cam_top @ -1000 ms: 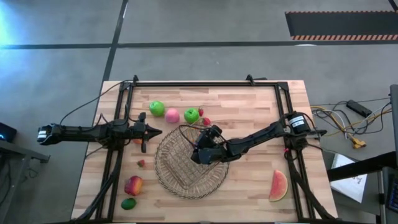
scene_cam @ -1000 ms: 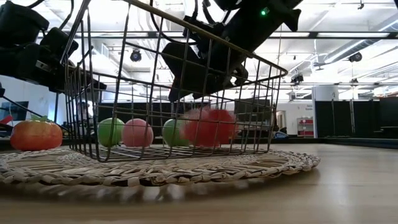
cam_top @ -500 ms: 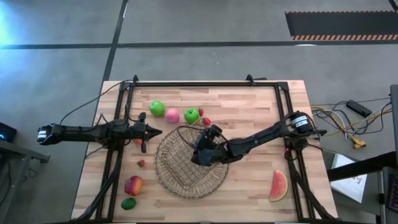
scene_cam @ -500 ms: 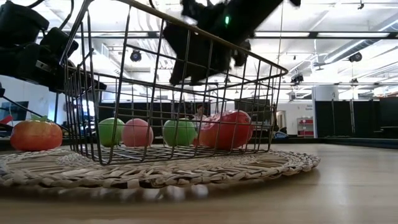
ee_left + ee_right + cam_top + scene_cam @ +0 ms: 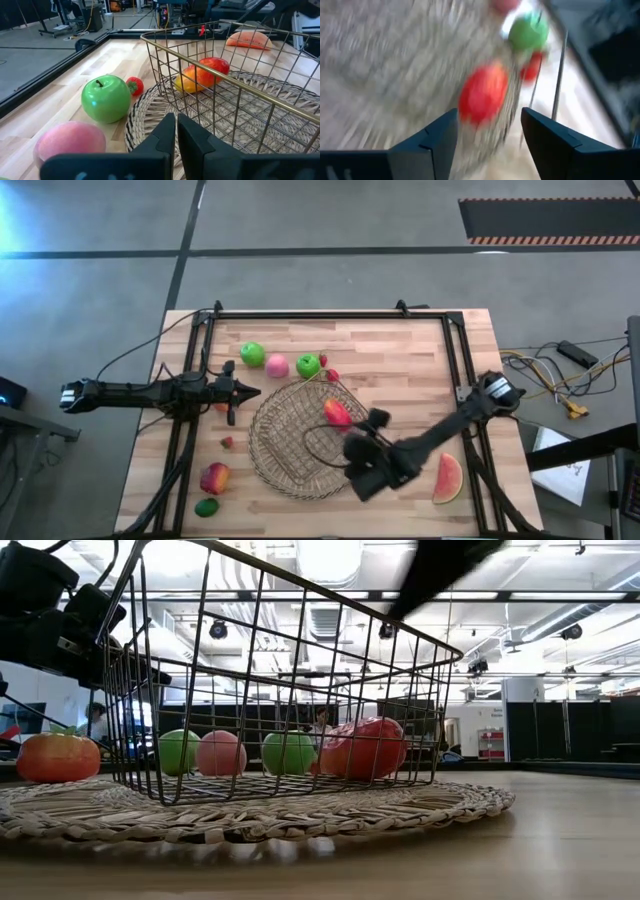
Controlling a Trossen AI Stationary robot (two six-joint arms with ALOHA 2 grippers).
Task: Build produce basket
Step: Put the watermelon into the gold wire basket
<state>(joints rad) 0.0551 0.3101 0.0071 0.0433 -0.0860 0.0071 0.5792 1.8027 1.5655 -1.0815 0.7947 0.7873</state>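
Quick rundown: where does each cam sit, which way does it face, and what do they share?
High: overhead, straight down; both arms, right pincer open over the mat.
Low: table height, level through the basket; blurred arm above.
Left wrist: past shut left pincer at green apple.
Right wrist: own fingers, apart.
Shared: red fruit in basket, all four.

Bright, even overhead light fills the room; long ceiling lamps (image 5: 330, 560) glare white above the dark wire-mesh basket (image 5: 290, 690). The right wrist view is smeared by motion blur, its red-yellow toy mango (image 5: 482, 95) indistinct.
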